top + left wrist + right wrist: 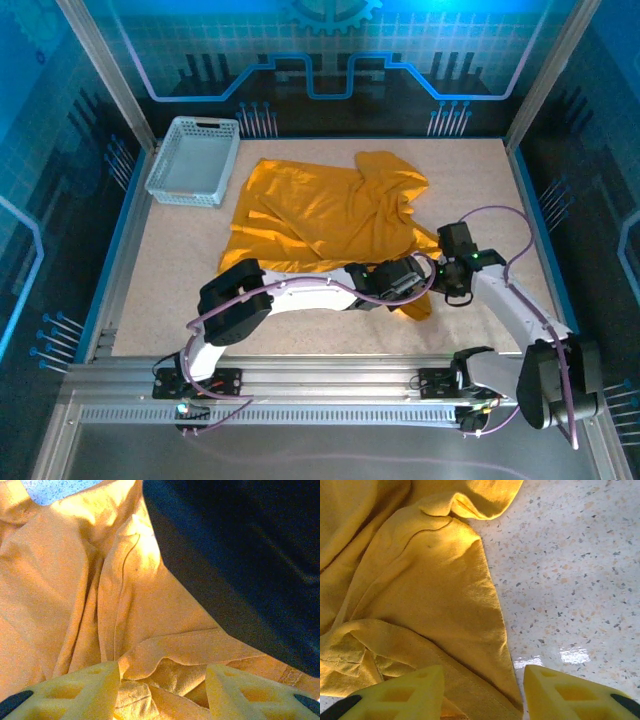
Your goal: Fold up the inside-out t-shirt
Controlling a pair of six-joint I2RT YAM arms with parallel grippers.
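Observation:
The inside-out t-shirt [320, 215] lies crumpled and spread on the speckled table, mustard yellow, with no print showing. My left arm reaches across to the shirt's near right corner. Its gripper [403, 283] is low over bunched folds [165, 655], and the jaws [162, 672] stand apart, open, with cloth lying between them. My right gripper [455, 288] sits just to the right of it. The right gripper [484, 675] is open over the shirt's hemmed edge [470, 680], one finger over cloth and the other over bare table.
A light grey lattice basket [193, 160] stands at the back left. Bare speckled table [480, 190] lies right of the shirt and along the front. A dark body [240, 555], close to the left gripper, covers the upper right of the left wrist view.

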